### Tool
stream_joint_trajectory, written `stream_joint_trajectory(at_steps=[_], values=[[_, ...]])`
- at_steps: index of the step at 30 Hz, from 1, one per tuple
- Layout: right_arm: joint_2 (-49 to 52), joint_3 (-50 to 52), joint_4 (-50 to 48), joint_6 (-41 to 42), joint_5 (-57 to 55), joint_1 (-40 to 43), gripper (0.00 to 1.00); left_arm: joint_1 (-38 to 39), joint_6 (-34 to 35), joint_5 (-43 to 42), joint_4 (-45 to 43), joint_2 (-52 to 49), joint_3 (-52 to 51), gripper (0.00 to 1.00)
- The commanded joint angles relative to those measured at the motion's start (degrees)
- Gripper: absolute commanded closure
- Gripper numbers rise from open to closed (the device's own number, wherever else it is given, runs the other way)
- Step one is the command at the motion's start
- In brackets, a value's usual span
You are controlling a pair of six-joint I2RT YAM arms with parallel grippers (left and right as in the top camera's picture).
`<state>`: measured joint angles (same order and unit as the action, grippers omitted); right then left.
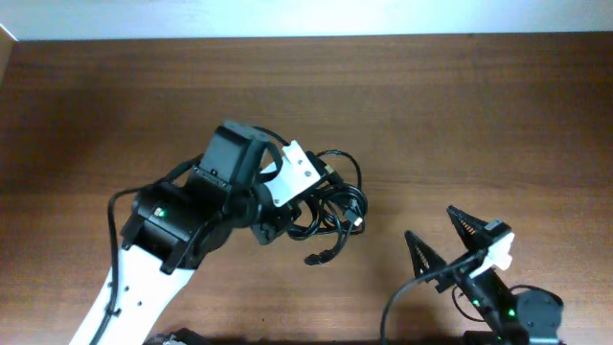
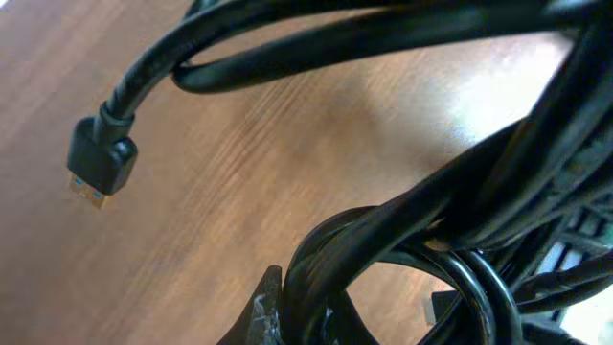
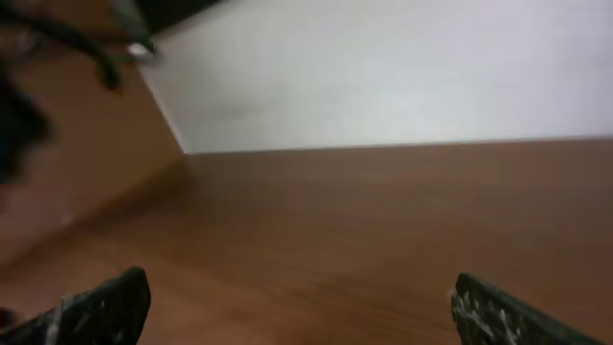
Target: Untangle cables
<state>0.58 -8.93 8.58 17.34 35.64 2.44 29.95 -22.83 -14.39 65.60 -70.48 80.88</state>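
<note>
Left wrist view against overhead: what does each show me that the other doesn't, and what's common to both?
Left wrist only: a black angled plug with its gold-coloured tip, seen close up. Overhead only: the outline of the whole tangle, and the right end effector, open and well apart from it. Both: the black cables bunched in loops over the brown table.

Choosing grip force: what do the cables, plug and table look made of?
Cables: smooth black plastic or rubber jacket with a slight sheen. Plug: molded black plastic, metallic tip. Table: brown wood grain, satin finish, possibly laminate.
</note>
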Motion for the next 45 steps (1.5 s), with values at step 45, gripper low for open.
stream_joint_trajectory(at_steps=[45], values=[[33.33,-39.23,33.22,-17.59,44.72,0.22,0.2,5.2,-15.78,-21.7,-0.72,-4.85,-0.17,1.0]])
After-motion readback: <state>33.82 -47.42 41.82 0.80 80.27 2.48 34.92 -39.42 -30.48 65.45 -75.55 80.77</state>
